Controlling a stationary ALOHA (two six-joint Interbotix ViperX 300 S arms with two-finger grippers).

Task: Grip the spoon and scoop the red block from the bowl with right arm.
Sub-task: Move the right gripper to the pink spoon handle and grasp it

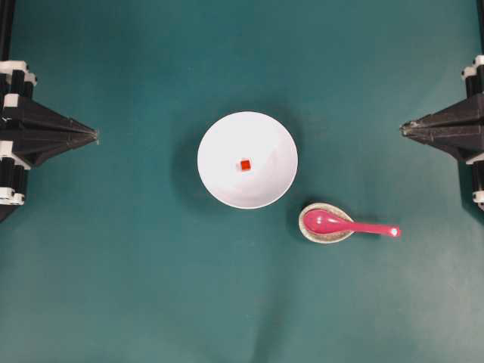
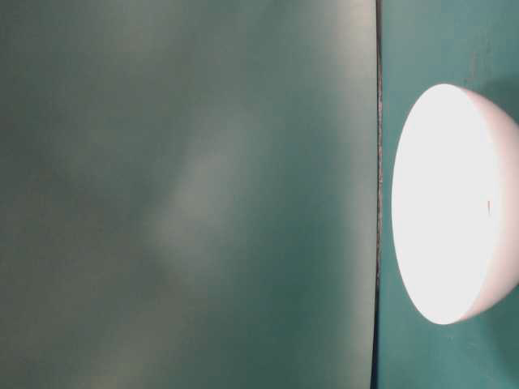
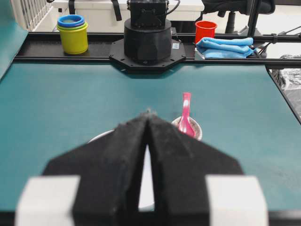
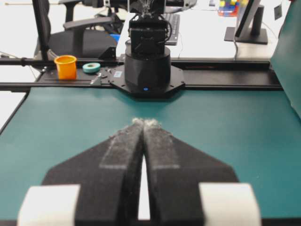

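Now the right hand is clenched shut and holds nothing, parked at the desk edge, so the job looks not yet begun. Nearest it, the spoon rests in a small dish, handle toward that hand, easy to grab. Farther on, the red block sits in the bowl. Farthest, the left hand is clenched too.

On the desk we count one white bowl, one red block inside it, one pink spoon, and one speckled beige dish. We count two black grippers: the left gripper and the right gripper. Beyond the desk we count one red cup, one orange cup, and one blue cloth.
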